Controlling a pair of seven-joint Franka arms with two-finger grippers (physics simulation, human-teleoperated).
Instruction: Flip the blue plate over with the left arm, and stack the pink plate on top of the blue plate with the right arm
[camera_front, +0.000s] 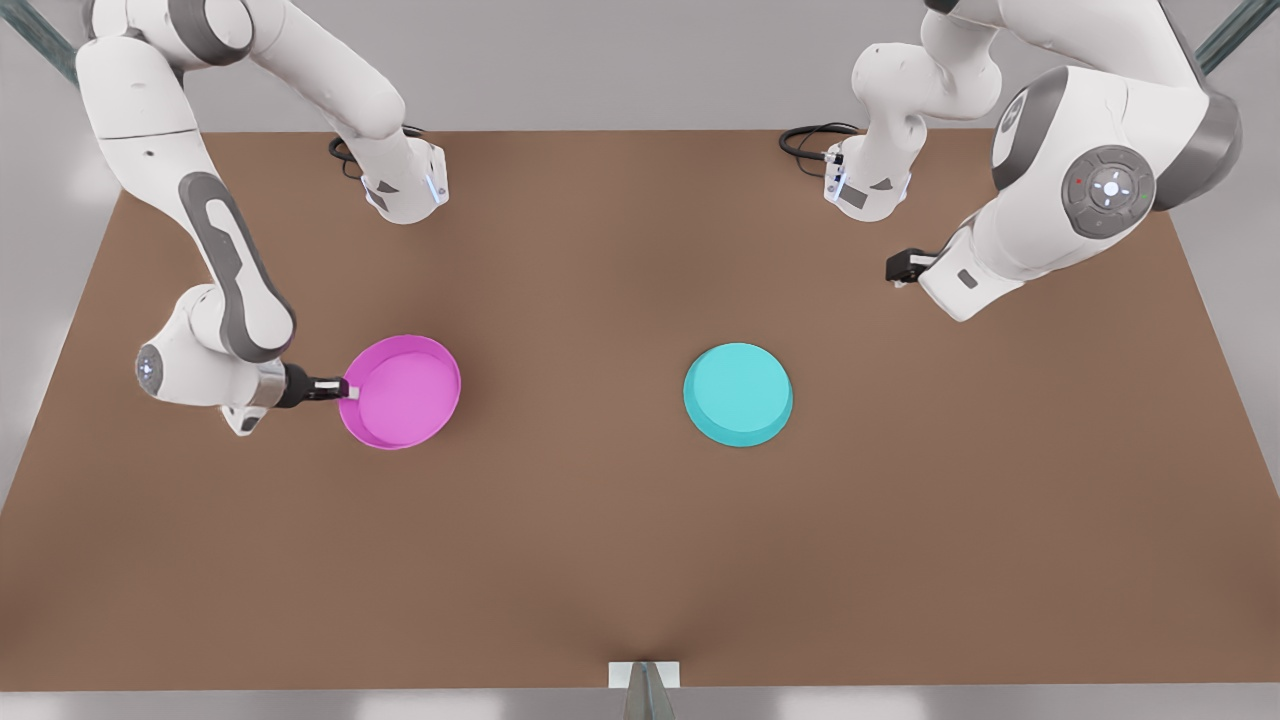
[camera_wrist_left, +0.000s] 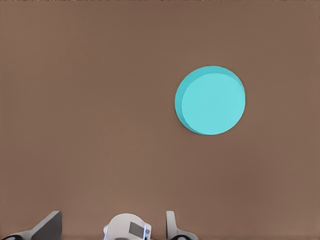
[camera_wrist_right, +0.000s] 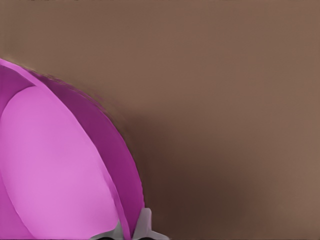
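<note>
The right gripper is sitting at the rim of the pink plate on the front view's left, and its fingers are pinching that rim between them, one inside and one outside. The left gripper is hanging above the brown table near the far edge on the front view's right, well apart from the blue plate; whether its fingers are apart or together I cannot tell.

As for progress, the blue plate is lying near the table's middle with its flat base facing up, so the flip is looking done. The pink plate is opening upward, well apart from the blue one, and appears slightly raised. The stacking is what is left: carrying the pink plate across and setting it on the blue base.

Counting from largest to smallest: one table, two arms, two plates (one pink, one blue), two grippers.
</note>
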